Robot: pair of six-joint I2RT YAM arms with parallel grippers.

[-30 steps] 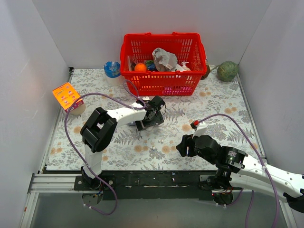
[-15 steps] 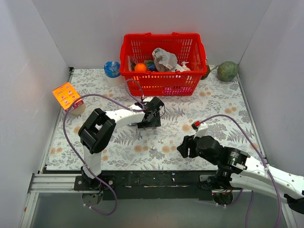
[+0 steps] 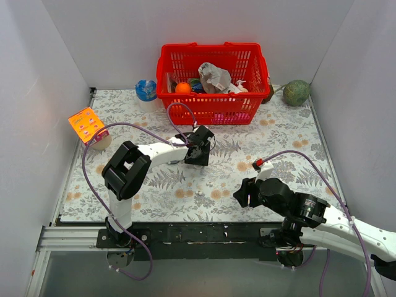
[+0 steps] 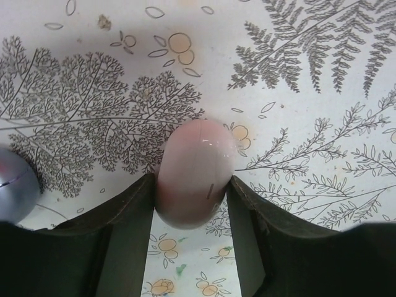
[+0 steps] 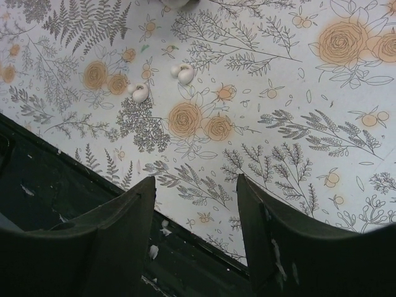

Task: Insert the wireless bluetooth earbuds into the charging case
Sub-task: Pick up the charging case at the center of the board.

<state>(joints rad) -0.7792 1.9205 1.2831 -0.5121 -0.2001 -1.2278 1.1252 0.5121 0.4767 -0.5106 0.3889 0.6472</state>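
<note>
The charging case, a glossy pinkish-white oval shell, lies on the flowered mat with its lid down. My left gripper is shut on it, both dark fingers pressed against its sides. From above, that gripper sits mid-mat in front of the basket and hides the case. Two small whitish earbuds lie close together on the mat, ahead and left of my right gripper. The right gripper is open and holds nothing, hovering over the mat's near edge.
A red basket full of odds and ends stands at the back. A blue-white ball-like cup sits to its left and a green round thing at back right. An orange box is at far left. A grey-blue rounded object lies beside the case.
My left gripper's jaws have closed from wide open onto the charging case. The right arm has drifted slightly right and toward the near edge, jaws still apart.
</note>
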